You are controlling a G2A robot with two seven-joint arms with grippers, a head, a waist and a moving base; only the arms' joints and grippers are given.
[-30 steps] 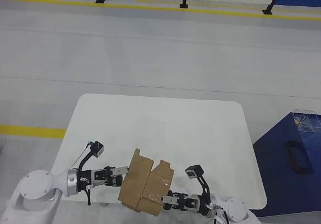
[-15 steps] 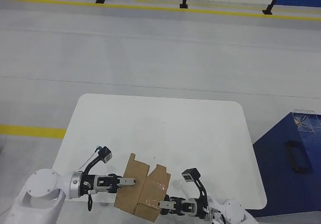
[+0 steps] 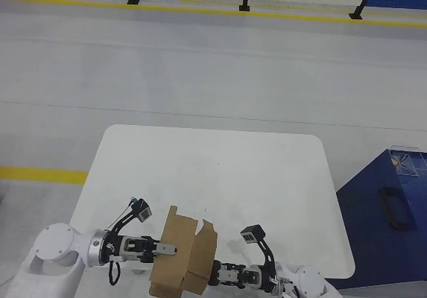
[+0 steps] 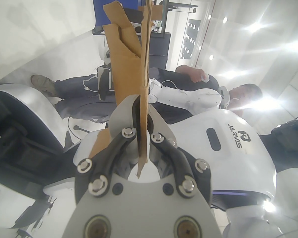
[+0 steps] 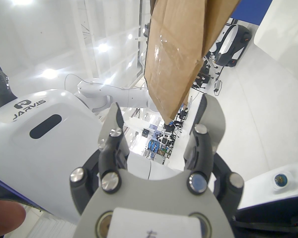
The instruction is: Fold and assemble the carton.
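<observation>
A: What's at the table (image 3: 273, 171)?
B: The carton (image 3: 183, 249), partly folded, flaps open, held at the near edge between both arms.
A: Left gripper (image 4: 141, 115)?
B: Clamped on a carton panel's edge.
A: Right gripper (image 5: 161, 117)?
B: Fingers spread apart, a carton corner in the gap; I can't tell whether it touches.

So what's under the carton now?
The open right gripper sits at the lower corner of the carton; the left gripper clamps its edge. The table surface beneath it is bare.

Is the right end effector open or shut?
Open. The right end effector has its fingers wide apart, not clamping the carton.
</observation>
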